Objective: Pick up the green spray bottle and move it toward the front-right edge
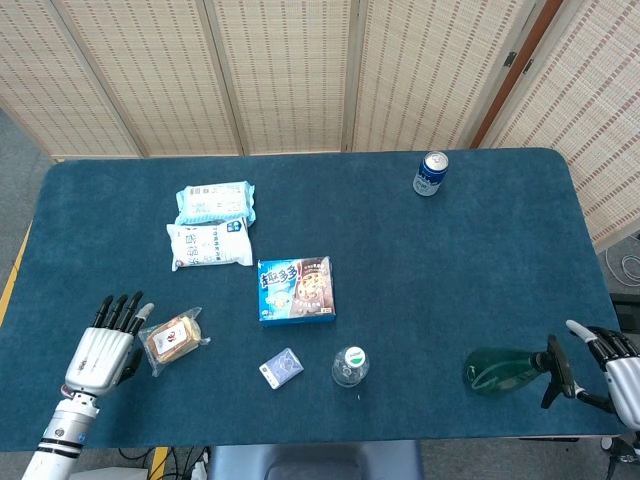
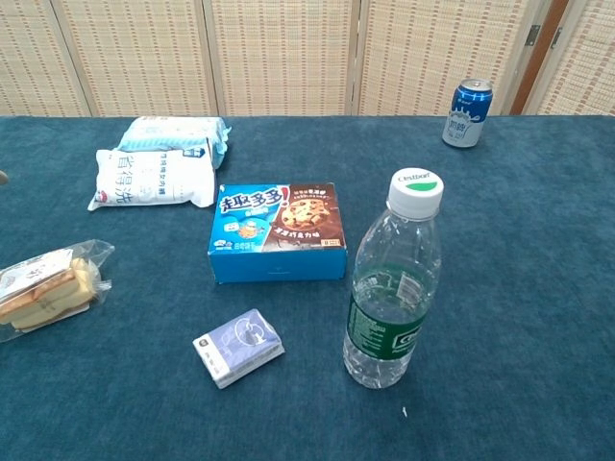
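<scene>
The green spray bottle (image 1: 503, 370) stands upright near the front-right edge of the blue table (image 1: 470, 270) in the head view, its black nozzle pointing right. My right hand (image 1: 618, 366) is at the table's right edge, just beyond the nozzle and apart from it, fingers spread and holding nothing. My left hand (image 1: 104, 345) hovers over the front-left of the table, fingers extended, beside a wrapped snack (image 1: 173, 339). The chest view shows neither hand nor the spray bottle.
A clear water bottle (image 1: 350, 366) (image 2: 394, 283) stands at front centre. A small card pack (image 1: 281, 368), a cookie box (image 1: 296, 290), two white-blue pouches (image 1: 211, 228) and a blue can (image 1: 430, 173) are spread over the table. Woven screens stand behind.
</scene>
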You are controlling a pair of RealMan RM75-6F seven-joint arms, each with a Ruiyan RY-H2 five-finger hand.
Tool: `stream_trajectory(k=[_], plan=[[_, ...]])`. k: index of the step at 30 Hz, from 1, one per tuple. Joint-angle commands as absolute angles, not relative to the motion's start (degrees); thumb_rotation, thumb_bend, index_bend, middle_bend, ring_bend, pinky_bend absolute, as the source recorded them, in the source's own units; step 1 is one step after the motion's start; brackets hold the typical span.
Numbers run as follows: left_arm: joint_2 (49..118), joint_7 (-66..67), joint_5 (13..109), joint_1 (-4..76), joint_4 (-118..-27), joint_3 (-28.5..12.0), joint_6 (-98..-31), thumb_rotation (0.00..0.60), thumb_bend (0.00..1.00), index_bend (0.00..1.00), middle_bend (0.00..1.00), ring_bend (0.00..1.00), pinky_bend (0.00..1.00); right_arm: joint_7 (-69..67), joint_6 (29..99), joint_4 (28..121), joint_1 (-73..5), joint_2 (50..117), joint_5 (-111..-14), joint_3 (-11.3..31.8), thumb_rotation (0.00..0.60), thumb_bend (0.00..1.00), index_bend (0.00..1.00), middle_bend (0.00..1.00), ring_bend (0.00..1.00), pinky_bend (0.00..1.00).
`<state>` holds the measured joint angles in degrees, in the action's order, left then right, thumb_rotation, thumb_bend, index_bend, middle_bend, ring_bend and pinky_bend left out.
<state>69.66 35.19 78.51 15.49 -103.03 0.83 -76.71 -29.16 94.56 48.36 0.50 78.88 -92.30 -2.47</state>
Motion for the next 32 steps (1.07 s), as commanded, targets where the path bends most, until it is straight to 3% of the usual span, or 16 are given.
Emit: stream_trajectory(k=[1, 15, 32], plan=[[70.0, 34.2, 78.9, 14.9, -102.6, 0.8, -77.5, 0.600, 0.44, 0.09, 0.00, 0.00, 0.00, -25.0, 92.7, 51.8, 0.2, 76.4, -92.6, -3.0, 0.600, 0.15, 0.19, 0.31, 0.21, 0.23], [72.8, 37.3, 81.7, 12.1, -104.0, 1.9, -81.5, 0.600, 0.44, 0.09, 0.00, 0.00, 0.00, -23.3, 93.4, 53.7, 1.1, 74.3, -93.6, -3.5, 0.600, 0.16, 0.19, 0.30, 0.21, 0.23], [73.0, 36.3, 82.3, 12.6, -102.7, 1.3, -79.5, 0.600, 0.44, 0.09, 0.00, 0.00, 0.00, -24.3, 92.5, 52.3, 1.1, 76.1, -93.5, -3.2, 0.600, 0.16, 0.19, 0.30, 0.21, 0.23]])
